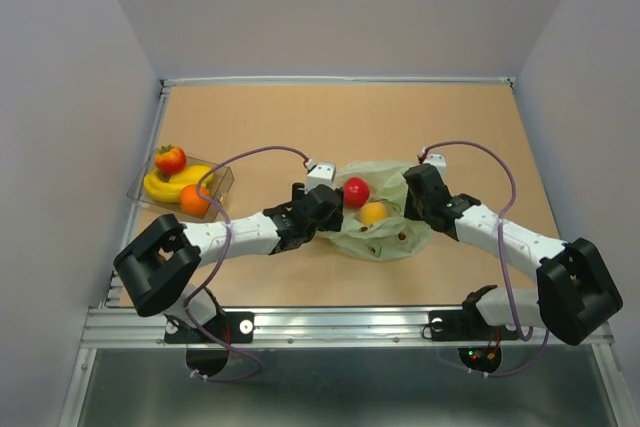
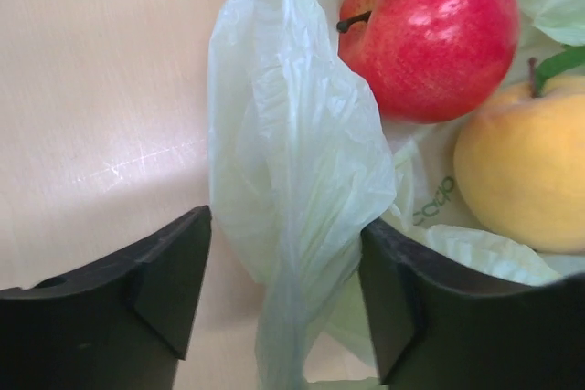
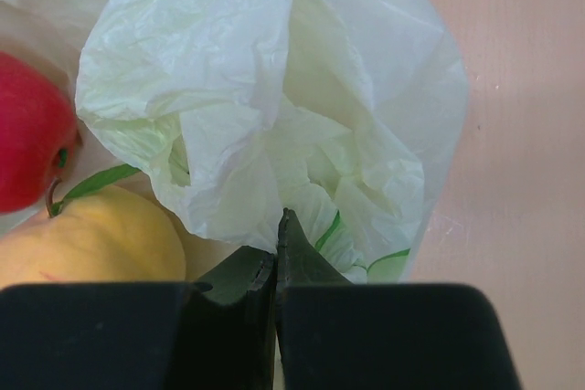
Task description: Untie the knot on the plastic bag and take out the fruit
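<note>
The left gripper [image 2: 283,317] stands spread, with a fold of the plastic bag [image 2: 292,180] hanging between its fingers. The right gripper [image 3: 276,253] is pressed together, pinching the bag's opposite edge. Between them the bag lies open on the table [image 1: 300,117], a red apple [image 2: 430,29] and a yellow-orange fruit [image 2: 526,171] touching on its film. Well apart at the left, a clear box [image 1: 228,179] holds a banana [image 1: 165,187], a round red-orange fruit and an orange [image 1: 195,200].

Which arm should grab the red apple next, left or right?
Left: the left tool stands open, the red apple just ahead, though a fold of the plastic bag lies between its fingers. The right tool is shut, apparently on bag film.
</note>
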`<action>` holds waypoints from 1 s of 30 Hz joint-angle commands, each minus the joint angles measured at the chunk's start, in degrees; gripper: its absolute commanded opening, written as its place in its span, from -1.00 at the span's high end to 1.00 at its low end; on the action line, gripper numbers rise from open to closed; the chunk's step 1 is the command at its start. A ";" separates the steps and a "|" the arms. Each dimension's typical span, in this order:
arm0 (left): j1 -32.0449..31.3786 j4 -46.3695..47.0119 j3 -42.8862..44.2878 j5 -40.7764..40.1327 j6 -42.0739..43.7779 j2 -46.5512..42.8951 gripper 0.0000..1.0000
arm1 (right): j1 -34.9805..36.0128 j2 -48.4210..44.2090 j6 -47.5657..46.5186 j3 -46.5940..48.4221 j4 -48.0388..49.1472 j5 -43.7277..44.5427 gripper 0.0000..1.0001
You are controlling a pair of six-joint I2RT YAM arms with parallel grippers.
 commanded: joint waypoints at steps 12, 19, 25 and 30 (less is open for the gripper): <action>-2.30 -4.17 12.86 -2.36 2.30 -14.95 -0.68 | -0.24 -1.23 -0.87 1.23 4.87 -3.14 0.99; -3.00 -9.45 25.70 2.20 3.71 -1.42 -0.50 | -0.24 -1.23 -0.87 1.32 5.13 -3.85 0.99; -2.92 -16.39 33.26 0.98 3.88 10.62 -0.51 | -0.24 -2.11 -0.70 0.70 5.22 -4.37 0.99; -2.57 -17.46 34.94 -4.10 4.85 16.70 -0.52 | -0.24 -2.37 -0.26 -0.09 5.22 -4.90 0.99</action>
